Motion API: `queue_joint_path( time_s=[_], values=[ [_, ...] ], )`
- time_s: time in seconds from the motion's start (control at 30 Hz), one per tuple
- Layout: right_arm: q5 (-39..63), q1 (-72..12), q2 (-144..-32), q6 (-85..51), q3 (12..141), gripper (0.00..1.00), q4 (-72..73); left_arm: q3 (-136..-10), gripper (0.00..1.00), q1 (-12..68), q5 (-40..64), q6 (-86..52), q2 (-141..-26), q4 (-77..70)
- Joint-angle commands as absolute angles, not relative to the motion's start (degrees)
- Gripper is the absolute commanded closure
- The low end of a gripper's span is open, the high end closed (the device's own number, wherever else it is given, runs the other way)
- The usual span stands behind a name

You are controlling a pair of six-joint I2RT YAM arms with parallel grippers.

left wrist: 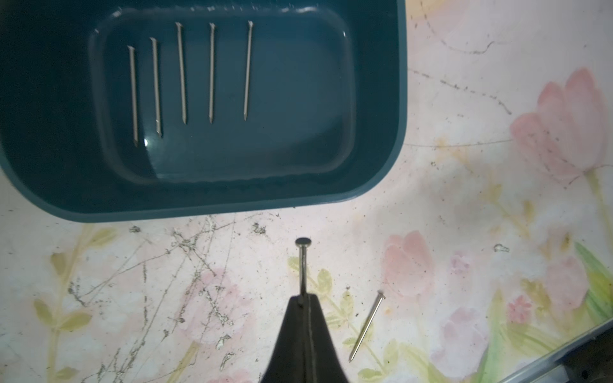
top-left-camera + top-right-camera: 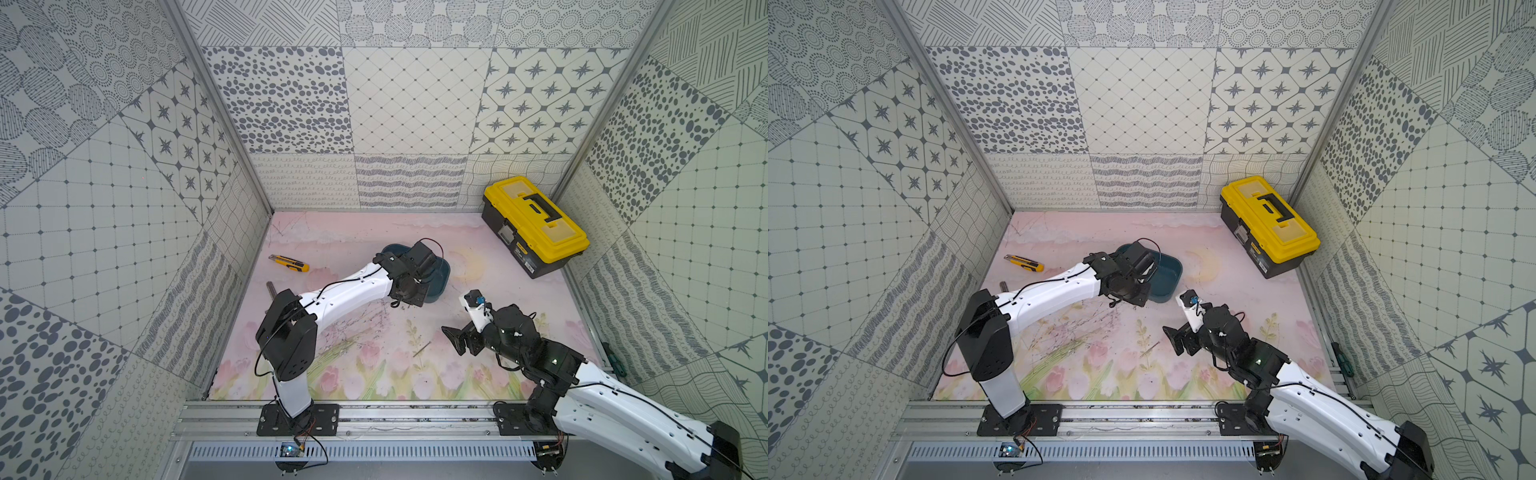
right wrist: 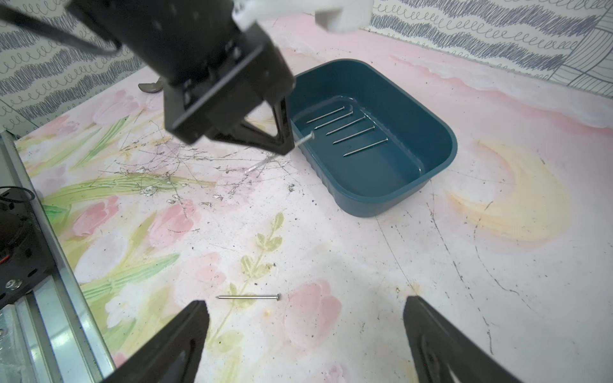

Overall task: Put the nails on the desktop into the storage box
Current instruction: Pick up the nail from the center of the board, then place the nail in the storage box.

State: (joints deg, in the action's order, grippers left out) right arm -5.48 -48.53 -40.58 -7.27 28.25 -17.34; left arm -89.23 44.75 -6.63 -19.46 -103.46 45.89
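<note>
- While one nail [image 1: 302, 265] is pinched by the left gripper [image 1: 305, 298], whose jaws are fully closed on its shaft, the head end sticks out freely toward the storage box [image 1: 401, 99]. With so thin a hold, the nail could be turned or pulled out if it is bumped.
- The held nail is seen just beside the near wall of the box, above the bench [image 1: 464, 199]. Whether its head is already over the rim cannot be told. If it is released too early, it would probably be dropped outside the box.
- If the left gripper is carried too low, the rim could be struck by the nail head, and the box, which looks light, could be pushed away.
- On the box floor five nails [image 1: 212, 73] are laid side by side. A nail let fall from too high could bounce on them and be thrown out.
- One loose nail [image 3: 248, 297] lies flat on the bench, well apart from the box. The right gripper [image 3: 305, 301] is held wide open above it, and nothing is gripped by it.
- Because this nail is flat and very slim, it could be pushed aside or missed when the gripper is closed, and the bench could be scraped.
- Since the two grippers are placed near each other, a collision is to be feared if both are moved toward the box together.
</note>
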Motion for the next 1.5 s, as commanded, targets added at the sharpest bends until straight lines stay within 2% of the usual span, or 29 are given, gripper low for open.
queue_joint_path(
  time_s=[0.0,0.27,0.57,0.97,1.47],
  values=[
    [-5.8,-48.7,-40.1,-8.5,27.2,0.03,-15.1,-97.8,1.0,41.7,-7.6,-12.2,-105.7,53.3],
    [-6.5,-48.7,-40.2,-9.3,26.0,0.03,-14.6,-114.2,1.0,39.0,-5.7,-8.5,-116.8,56.8],
    [-6.7,-48.4,-44.1,-7.9,26.6,0.03,-12.3,-124.2,1.0,38.1,-2.6,-9.2,-128.3,56.4],
    [-3.6,-41.4,-52.1,-7.0,30.1,0.03,-8.5,-127.2,1.0,37.1,-0.9,-9.7,-135.0,54.0],
    [-0.1,-34.6,-54.9,-3.6,33.6,0.03,-7.1,-129.9,1.0,36.9,0.0,-11.8,-140.8,52.9]
  ],
)
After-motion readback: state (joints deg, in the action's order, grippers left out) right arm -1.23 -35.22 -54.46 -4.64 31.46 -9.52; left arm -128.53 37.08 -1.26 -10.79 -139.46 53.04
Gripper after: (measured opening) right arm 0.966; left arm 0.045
